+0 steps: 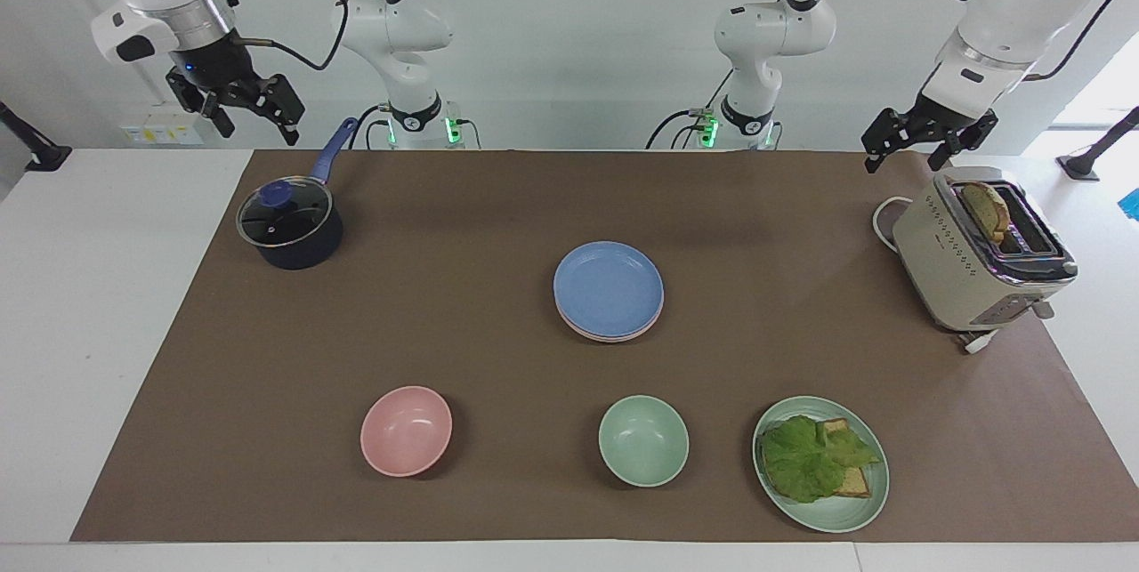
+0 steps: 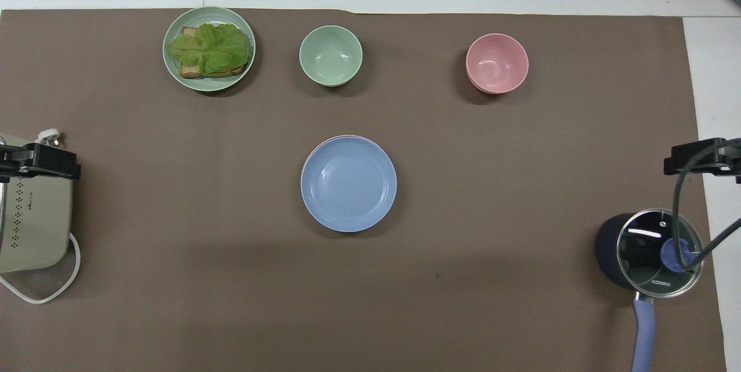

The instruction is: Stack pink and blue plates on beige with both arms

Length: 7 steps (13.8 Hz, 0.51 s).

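Observation:
The blue plate (image 1: 609, 287) (image 2: 348, 183) lies on top of a stack in the middle of the brown mat. A thin rim of the pink plate (image 1: 616, 337) (image 2: 341, 137) shows under it. The beige plate is hidden in both views. My right gripper (image 1: 252, 121) (image 2: 702, 159) hangs open and empty, high above the mat's corner beside the pot. My left gripper (image 1: 906, 159) (image 2: 41, 162) waits open and empty above the toaster's end nearer the robots. Both are well away from the stack.
A dark lidded pot (image 1: 289, 225) with a blue handle stands at the right arm's end. A beige toaster (image 1: 979, 256) with bread stands at the left arm's end. Farther from the robots sit a pink bowl (image 1: 406, 431), a green bowl (image 1: 642, 440) and a green plate (image 1: 854, 510) with lettuce and bread.

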Motion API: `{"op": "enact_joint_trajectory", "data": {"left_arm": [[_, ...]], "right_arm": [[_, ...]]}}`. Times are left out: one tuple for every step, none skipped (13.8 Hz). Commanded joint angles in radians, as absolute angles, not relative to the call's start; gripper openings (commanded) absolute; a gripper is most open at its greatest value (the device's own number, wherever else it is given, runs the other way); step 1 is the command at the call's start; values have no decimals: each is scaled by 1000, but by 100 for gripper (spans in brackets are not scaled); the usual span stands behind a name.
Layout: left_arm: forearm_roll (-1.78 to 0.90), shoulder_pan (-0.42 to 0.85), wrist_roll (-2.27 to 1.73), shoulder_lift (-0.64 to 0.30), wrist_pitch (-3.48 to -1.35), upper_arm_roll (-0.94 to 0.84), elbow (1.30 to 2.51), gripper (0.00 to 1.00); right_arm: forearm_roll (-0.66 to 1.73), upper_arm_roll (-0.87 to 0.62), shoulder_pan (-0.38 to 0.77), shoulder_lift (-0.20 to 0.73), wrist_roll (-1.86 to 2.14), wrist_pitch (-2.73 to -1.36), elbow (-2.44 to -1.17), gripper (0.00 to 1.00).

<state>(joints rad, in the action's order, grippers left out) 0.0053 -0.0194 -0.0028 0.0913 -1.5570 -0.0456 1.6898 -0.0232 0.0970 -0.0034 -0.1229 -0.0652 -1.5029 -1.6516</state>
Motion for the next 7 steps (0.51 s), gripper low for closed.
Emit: {"op": "enact_joint_trajectory", "data": {"left_arm": [[12, -29, -9, 110, -1566, -52, 1709, 100], [12, -29, -9, 110, -1566, -52, 1709, 100], [12, -29, -9, 110, -1566, -52, 1709, 100], [12, -29, -9, 110, -1566, -52, 1709, 100], [12, -29, -9, 110, -1566, -52, 1709, 100], [12, -29, -9, 110, -1566, -52, 1709, 100], [12, -29, -9, 110, -1566, -51, 1709, 100]], "right_arm": [[-18, 87, -8, -132, -43, -1516, -1652, 100], [-20, 84, -5, -124, -43, -1516, -1645, 100], [-18, 84, -3, -124, -41, -1516, -1644, 100], [-20, 83, -2, -127, -38, -1516, -1651, 100], [-21, 81, 0, -133, -29, -1516, -1657, 100], [-20, 74, 5, -132, -8, -1516, -1655, 100], [-18, 61, 18, -129, -20, -1517, -1652, 100]]}}
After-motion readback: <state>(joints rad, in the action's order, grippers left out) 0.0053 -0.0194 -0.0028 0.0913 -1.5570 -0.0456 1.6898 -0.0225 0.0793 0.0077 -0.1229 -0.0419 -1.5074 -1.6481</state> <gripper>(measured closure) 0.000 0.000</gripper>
